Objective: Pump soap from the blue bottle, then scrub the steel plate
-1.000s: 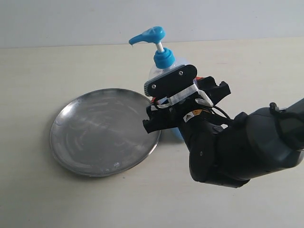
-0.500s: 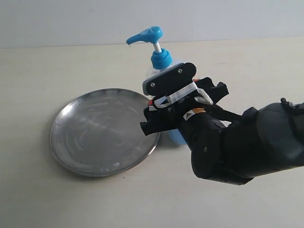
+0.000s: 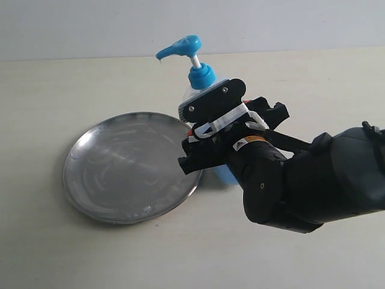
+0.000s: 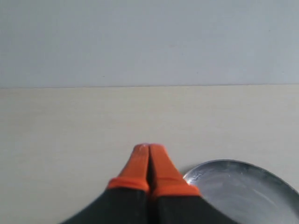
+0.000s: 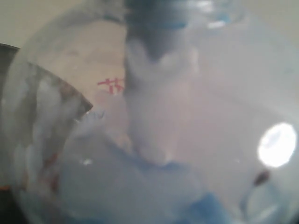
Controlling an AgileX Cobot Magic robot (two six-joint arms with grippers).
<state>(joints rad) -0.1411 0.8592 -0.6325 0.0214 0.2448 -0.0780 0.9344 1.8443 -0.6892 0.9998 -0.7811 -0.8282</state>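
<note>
Pump step in hand, no soap (image 3: 218, 173) on the steel plate (image 3: 114, 180) yet, only low in the blue bottle (image 3: 201, 75). Right end effector (image 3: 209, 147) is wrapping the bottle mid-body and looks clamped; fingers hidden. Bottle is sitting centre frame at plate's right rim, pump head (image 3: 180, 47) pointing left over it. Left end effector (image 4: 149, 148) is moving fully closed, empty. Next imo: press head straight down w/o tipping bottle. Right arm (image 3: 319, 180) is crowding lower right of bench (image 3: 301, 72); approach from above looks free.
</note>
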